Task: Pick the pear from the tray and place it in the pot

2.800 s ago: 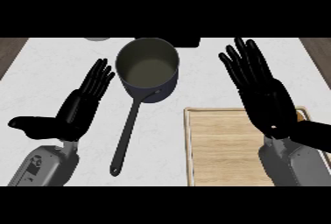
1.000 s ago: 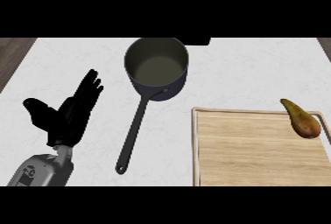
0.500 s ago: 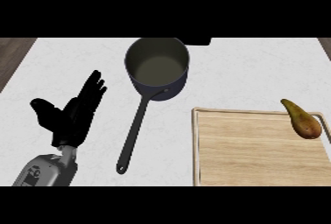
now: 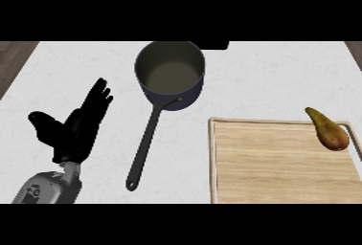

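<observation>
1. Pear (image 4: 328,129) lies on the tray (image 4: 283,191), up by its far right corner, stem end pointing away from us. Not picked up yet, nothing touching it
2. Pot (image 4: 170,72) sits on the desk (image 4: 283,76) left of the tray & farther back, w/ nothing visible inside; its long handle points back toward us
3. Our left hand (image 4: 74,127) rests at the view's left, fingers straight and spread, thumb out to the side, holding nothing, well apart from the pear
4. Right hand isn't in view, so we can't tell its fingers
5. Our read: nothing done so far. Left to do: reach, grasp, lift, carry across to the pot, release
</observation>
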Available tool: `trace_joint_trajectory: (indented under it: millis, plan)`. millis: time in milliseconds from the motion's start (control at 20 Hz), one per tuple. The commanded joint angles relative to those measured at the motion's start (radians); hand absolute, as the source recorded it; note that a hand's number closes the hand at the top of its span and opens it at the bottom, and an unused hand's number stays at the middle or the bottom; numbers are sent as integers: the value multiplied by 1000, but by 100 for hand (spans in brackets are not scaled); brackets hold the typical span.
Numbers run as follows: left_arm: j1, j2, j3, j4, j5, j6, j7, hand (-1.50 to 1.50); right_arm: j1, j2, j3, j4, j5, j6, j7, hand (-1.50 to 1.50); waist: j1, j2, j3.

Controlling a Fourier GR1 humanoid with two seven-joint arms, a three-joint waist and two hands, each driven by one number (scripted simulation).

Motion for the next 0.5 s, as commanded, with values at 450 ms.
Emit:
trace_joint_trajectory:
  millis: [450]
  plan:
    - [52,2,25,-39,-15,-18,9,0,-95,64,45,87,-10,139,-87,-150,-21,-9,-3]
